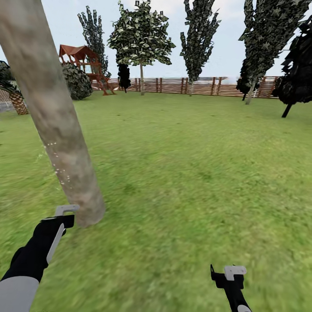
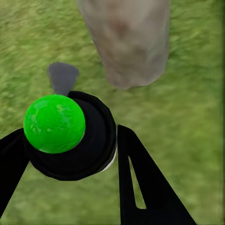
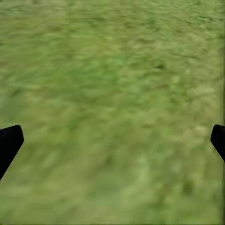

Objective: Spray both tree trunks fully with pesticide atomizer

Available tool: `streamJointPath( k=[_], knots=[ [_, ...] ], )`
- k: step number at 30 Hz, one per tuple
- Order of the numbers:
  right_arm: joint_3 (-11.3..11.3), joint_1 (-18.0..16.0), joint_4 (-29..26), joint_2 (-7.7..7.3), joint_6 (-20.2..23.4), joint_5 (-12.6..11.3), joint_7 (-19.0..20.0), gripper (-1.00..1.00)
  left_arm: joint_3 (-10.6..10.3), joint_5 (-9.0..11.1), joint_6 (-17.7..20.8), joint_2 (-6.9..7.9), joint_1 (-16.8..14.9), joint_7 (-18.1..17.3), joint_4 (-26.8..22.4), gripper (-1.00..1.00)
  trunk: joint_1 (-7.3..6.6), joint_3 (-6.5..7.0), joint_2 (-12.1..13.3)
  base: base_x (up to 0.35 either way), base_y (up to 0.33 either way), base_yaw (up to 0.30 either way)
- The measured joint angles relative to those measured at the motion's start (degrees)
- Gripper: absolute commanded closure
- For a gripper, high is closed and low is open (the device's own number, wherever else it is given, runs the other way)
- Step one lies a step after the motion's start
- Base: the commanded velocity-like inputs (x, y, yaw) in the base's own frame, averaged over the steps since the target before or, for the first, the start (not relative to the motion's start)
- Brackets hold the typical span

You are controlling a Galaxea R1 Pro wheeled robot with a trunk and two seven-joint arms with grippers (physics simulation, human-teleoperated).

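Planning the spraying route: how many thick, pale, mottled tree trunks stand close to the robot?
1: the thick pale grey-beige trunk rises just ahead of the left gripper; another may lie outside view.

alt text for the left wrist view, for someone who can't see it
The left gripper is shut on the atomizer, a black bottle with a green round top, held just short of the base of a pale tree trunk standing in the lawn.

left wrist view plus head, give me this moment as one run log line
left gripper: shut on atomizer | tree trunk: close ahead, white specks | right gripper: open over lawn
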Motion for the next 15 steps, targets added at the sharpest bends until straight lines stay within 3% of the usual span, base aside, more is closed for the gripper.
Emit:
streamJointPath(
  k=[15],
  knots=[
    [0.0,0.0,0.0,0.00,0.0,0.0,0.0,-1.00,-0.1,0.0,-0.2,0.00,0.0,0.1,1.9,1.00,0.00,0.00,0.0,0.016,-0.272,0.269]
  ],
)
